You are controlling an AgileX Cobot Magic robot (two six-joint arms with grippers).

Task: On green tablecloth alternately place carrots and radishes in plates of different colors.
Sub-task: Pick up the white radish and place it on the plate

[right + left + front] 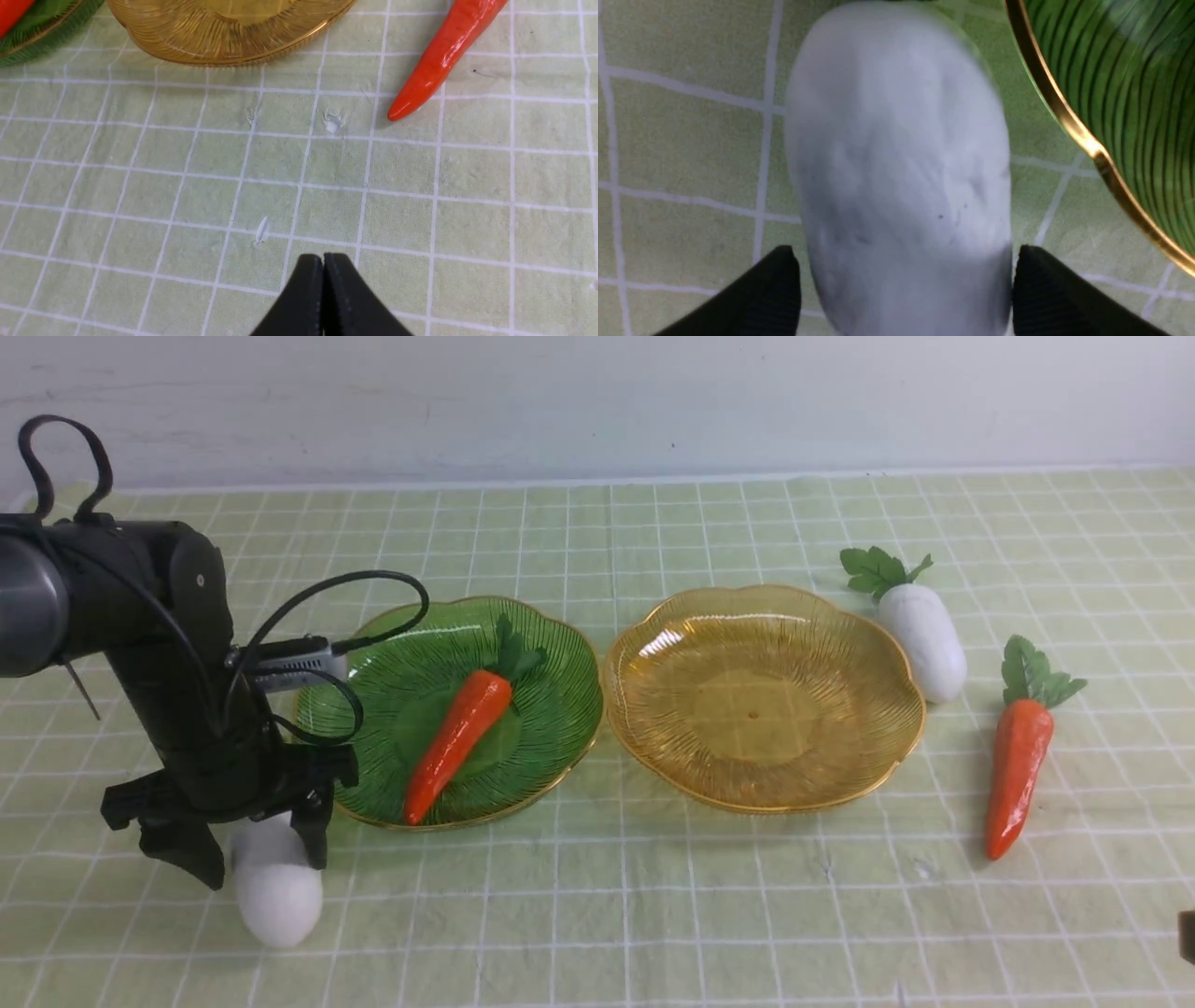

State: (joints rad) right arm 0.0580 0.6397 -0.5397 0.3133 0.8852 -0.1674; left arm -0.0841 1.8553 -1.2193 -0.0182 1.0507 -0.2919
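Green cloth (pixel 728 905) with a white grid lies below a pale wall (pixel 560 411). One carrot (pixel 457 747) is in the green plate (pixel 551 747), so I judge only the first placing is done; the amber plate (pixel 756 709) holds nothing. Left to place: the near radish (pixel 280 896), on the cloth beside the green plate, the far radish (pixel 924 639), just beside the amber plate, and the other carrot (pixel 1018 775), farther to the right on the cloth. The left gripper (pixel 906 280) stands wide, its fingers on either side of the near radish; whether they press on it I cannot tell. The right gripper (pixel 322 261) is closed with nothing between its tips. Counted: two plates, two carrots, two radishes, two grippers
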